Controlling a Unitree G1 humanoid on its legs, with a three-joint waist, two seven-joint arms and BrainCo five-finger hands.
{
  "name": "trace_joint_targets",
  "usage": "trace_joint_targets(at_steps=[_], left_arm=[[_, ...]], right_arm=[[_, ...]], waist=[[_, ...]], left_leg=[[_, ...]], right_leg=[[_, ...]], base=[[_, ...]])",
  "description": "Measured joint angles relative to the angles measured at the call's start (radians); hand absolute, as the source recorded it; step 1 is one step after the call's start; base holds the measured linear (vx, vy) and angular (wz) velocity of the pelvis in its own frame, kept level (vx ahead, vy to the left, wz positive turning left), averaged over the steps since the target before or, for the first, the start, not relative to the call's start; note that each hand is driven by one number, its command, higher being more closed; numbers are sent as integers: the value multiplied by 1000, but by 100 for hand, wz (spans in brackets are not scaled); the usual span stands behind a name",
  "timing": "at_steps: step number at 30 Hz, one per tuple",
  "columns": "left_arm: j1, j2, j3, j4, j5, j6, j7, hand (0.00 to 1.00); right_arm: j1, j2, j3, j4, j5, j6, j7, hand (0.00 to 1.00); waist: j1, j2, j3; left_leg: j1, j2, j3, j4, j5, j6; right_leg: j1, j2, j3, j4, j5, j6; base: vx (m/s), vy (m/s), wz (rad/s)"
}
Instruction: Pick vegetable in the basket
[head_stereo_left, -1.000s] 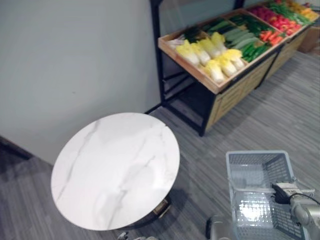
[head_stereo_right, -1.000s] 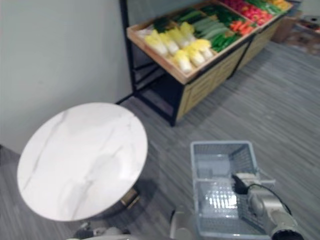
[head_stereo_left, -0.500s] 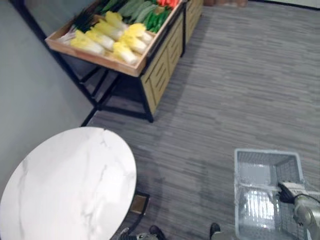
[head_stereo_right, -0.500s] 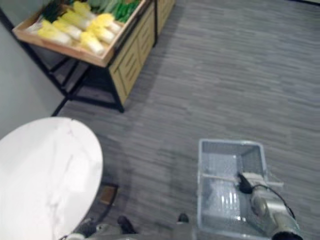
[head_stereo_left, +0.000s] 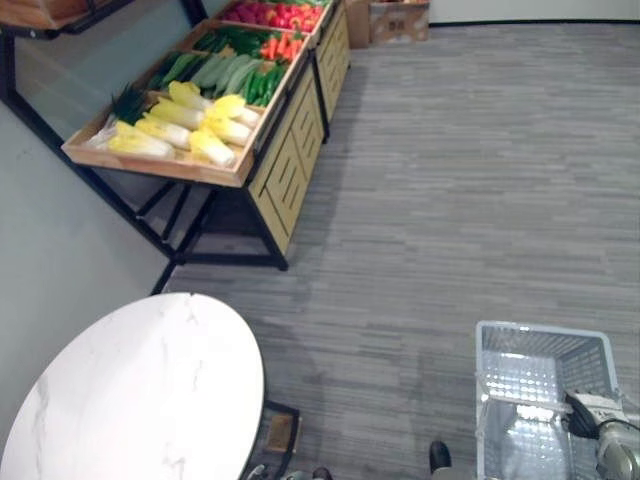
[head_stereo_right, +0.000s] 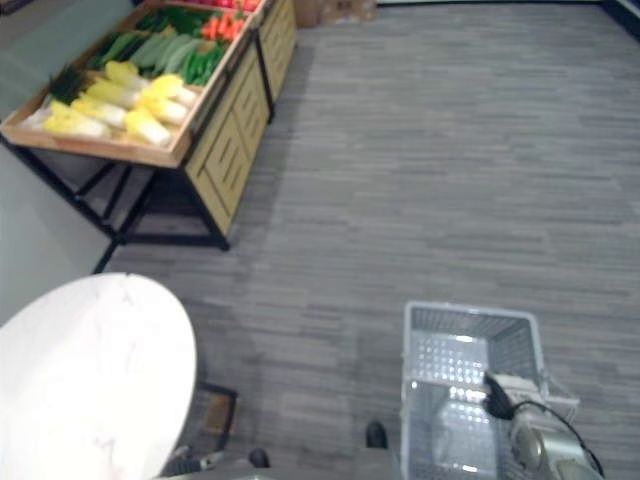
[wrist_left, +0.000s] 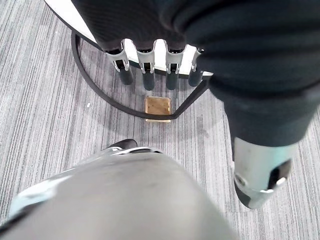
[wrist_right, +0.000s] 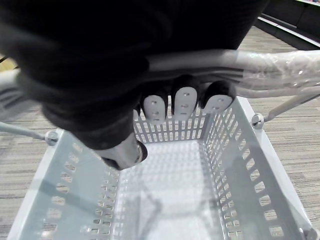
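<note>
The grey plastic basket (head_stereo_left: 500, 345) hangs low at my right side, and its perforated inside (wrist_right: 170, 200) holds nothing. My right hand (wrist_right: 185, 102) is shut round the basket's wrapped handle (wrist_right: 280, 67). The vegetables lie on a sloping wooden stand (head_stereo_left: 240, 175) far off at the upper left: yellow cabbages (head_stereo_left: 180, 125), green cucumbers (head_stereo_left: 215, 70), carrots (head_stereo_left: 278, 47) and red peppers (head_stereo_left: 280, 14). My left hand (wrist_left: 148, 70) hangs with straight fingers above the floor, holding nothing.
A round white marble table (head_stereo_left: 130, 400) stands close at my lower left, its black ring base (wrist_left: 125, 107) under my left hand. Grey striped carpet stretches between me and the stand. A cardboard box (head_stereo_left: 395, 20) sits past the stand's far end.
The camera has turned: the stand has shifted to the upper left and the table to the lower left corner. The basket stays in my right hand.
</note>
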Motion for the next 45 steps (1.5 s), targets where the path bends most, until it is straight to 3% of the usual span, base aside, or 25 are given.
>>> trace_joint_targets(at_steps=[5,12,17,19,22,25,27,28,29,30,31,32,33,34,35,36,38,41,43,45], left_arm=[[11,42,-63,-8,10,-15,-14,0],[4,48,-114,-29,41,-58,-19,0],[4,55,-134,-35,49,-58,1,0],[4,63,-143,-35,47,-58,0,0],[4,83,-148,-35,37,-57,-2,0],[10,84,-128,-32,30,-54,-2,0],[21,79,-105,-16,29,-51,-2,0],[21,89,-84,-17,29,-48,-3,0],[20,85,-68,-18,19,-45,-3,0],[15,81,-60,-29,7,-45,-4,0],[30,64,-55,-26,-1,-43,-6,0],[35,48,-44,-23,-3,-44,-7,0],[45,63,-28,-47,-12,-59,-10,0],[37,48,-26,-48,-11,-55,-9,0],[38,39,-31,-45,-10,-54,-13,0],[53,39,-20,-49,-10,-57,-11,0],[69,39,-12,-50,-9,-49,-11,0],[115,39,-10,-49,-8,-35,-10,0],[133,38,-10,-45,-6,-34,-11,0],[134,37,6,-45,-2,-35,-10,0]], right_arm=[[-1,47,-15,30,0,-5,0,100],[-1,64,-17,108,14,6,-6,100],[3,68,-17,125,29,15,-25,100],[0,71,-17,128,31,15,-26,100],[0,101,-18,128,30,21,-33,100],[8,124,-17,128,31,24,-39,100],[32,128,-16,118,34,23,-42,100],[36,136,-16,113,41,21,-42,100],[42,136,-17,112,45,21,-42,100],[50,134,-18,112,61,23,-44,100],[43,124,-19,114,61,25,-44,100],[32,114,-21,111,61,25,-45,100],[32,108,-26,95,63,21,-45,100],[22,92,-38,97,67,23,-45,100],[7,84,-58,99,72,32,-44,100],[-16,86,-54,100,72,40,-43,100],[-40,82,-57,117,75,43,-45,100],[-78,82,-55,133,75,47,-45,100],[-102,84,-46,157,76,48,-45,100],[-113,84,-18,159,76,51,-46,100]], waist=[[11,-32,-5],[27,-26,-12],[28,-30,-15],[29,-32,-16],[28,-40,-14],[26,-38,-12],[32,-16,-17],[29,-38,-3],[29,-43,2],[53,-56,5],[61,-59,10],[74,-34,11],[85,-85,20],[85,-51,35],[85,-25,43],[91,-24,44],[110,-26,45],[118,-10,53],[134,1,58],[139,11,60]], left_leg=[[8,-46,15,-24,11,13],[27,-48,30,-39,7,16],[32,-48,28,-38,7,16],[33,-43,29,-35,7,16],[26,-16,27,12,-9,2],[-8,36,13,130,-76,-15],[-32,101,-7,235,-97,-27],[-88,104,-39,377,-84,-11],[-122,108,-63,454,-60,20],[-159,96,-101,547,28,78],[-184,78,-147,580,151,110],[-212,94,-174,610,237,107],[-270,32,-184,709,252,95],[-292,32,-214,759,221,90],[-343,6,-244,817,137,81],[-378,-32,-246,820,82,66],[-389,-76,-234,757,57,54],[-361,-120,-211,459,58,46],[-303,-117,-216,191,63,51],[-281,-105,-211,59,79,59]], right_leg=[[1,-42,13,-28,45,23],[4,-38,32,-29,54,28],[8,-38,31,-26,54,28],[-1,-34,32,-4,48,21],[-41,-18,32,112,-13,1],[-62,9,19,202,-84,-23],[-53,44,-31,287,-116,-76],[-71,28,-47,352,-177,-72],[-69,29,-50,366,-186,-80],[-58,27,-27,361,-191,-85],[-13,28,-16,278,-190,-86],[-8,45,-22,329,-198,-120],[-17,7,8,380,-246,-160],[-18,23,2,395,-255,-140],[-14,54,20,381,-257,-154],[-18,67,41,363,-248,-169],[-17,87,73,340,-239,-183],[-1,139,106,316,-230,-198],[23,177,139,303,-236,-203],[56,199,165,289,-261,-195]], base=[[-8,83,-2],[54,10,-10],[0,0,0],[-38,-23,-4],[-63,-60,-1],[-83,-101,1],[-27,-160,10],[-52,-141,16],[-121,-195,-13],[-82,-248,-44],[35,-337,-63],[159,-293,-65],[193,-241,-50],[111,-157,-42],[44,-128,-36],[30,-92,-43],[96,-48,-61],[176,4,-58],[266,62,-67],[374,132,-53]])
